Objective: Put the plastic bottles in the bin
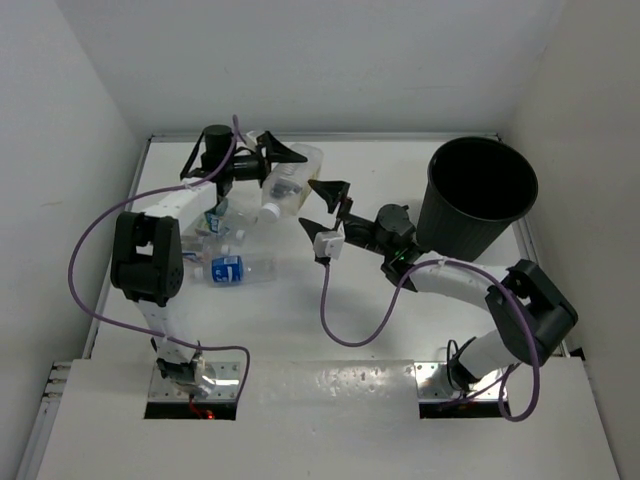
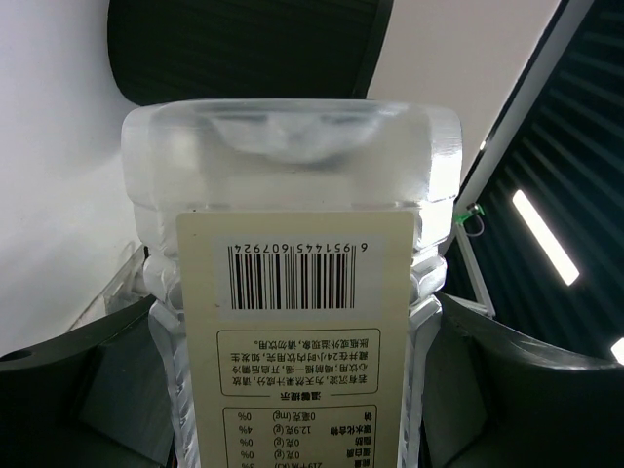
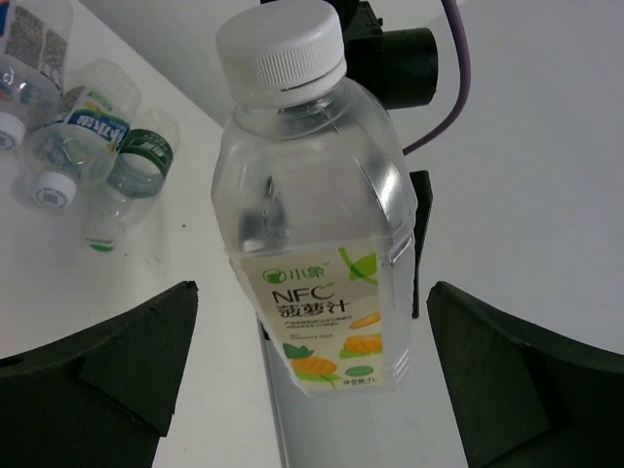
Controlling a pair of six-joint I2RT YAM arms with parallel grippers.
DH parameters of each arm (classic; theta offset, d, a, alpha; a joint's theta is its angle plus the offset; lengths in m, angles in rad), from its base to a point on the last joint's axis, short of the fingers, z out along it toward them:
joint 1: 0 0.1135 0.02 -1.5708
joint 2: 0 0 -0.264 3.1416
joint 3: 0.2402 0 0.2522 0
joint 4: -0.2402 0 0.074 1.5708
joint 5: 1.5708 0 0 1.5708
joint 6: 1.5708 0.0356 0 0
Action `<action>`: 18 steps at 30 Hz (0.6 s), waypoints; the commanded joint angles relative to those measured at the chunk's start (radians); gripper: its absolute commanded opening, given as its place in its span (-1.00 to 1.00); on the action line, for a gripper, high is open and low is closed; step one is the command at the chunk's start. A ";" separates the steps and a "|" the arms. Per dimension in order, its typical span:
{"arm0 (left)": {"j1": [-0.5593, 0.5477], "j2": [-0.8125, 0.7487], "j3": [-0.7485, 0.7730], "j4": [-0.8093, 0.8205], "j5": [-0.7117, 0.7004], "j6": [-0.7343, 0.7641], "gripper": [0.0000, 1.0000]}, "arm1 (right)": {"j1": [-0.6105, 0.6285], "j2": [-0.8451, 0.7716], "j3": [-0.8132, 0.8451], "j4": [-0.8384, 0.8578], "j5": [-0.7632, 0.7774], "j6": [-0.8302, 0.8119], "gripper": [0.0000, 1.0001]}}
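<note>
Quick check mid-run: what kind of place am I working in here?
Most likely a lab test cell, not a home or shop: a white table boxed in by plain white walls, with a black bin and a few loose bottles on it.

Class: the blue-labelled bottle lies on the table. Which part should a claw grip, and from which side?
Grip the blue-labelled bottle at its labelled middle, from straight above, closing across its width. It lies on its side with its top open to approach; the cap end is narrower and might slip.
</note>
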 commanded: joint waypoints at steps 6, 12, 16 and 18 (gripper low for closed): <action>-0.042 -0.050 0.001 -0.054 0.047 0.049 -0.97 | 0.052 0.079 0.114 0.077 0.028 -0.131 1.00; -0.060 -0.050 0.001 -0.098 0.029 0.087 -0.97 | 0.053 0.114 0.160 0.024 0.007 -0.194 1.00; -0.060 -0.059 0.012 -0.123 0.010 0.107 -0.97 | 0.056 0.103 0.177 -0.050 0.004 -0.223 0.81; -0.060 -0.059 0.021 -0.134 -0.011 0.124 -0.92 | 0.060 0.080 0.183 -0.128 0.010 -0.229 0.64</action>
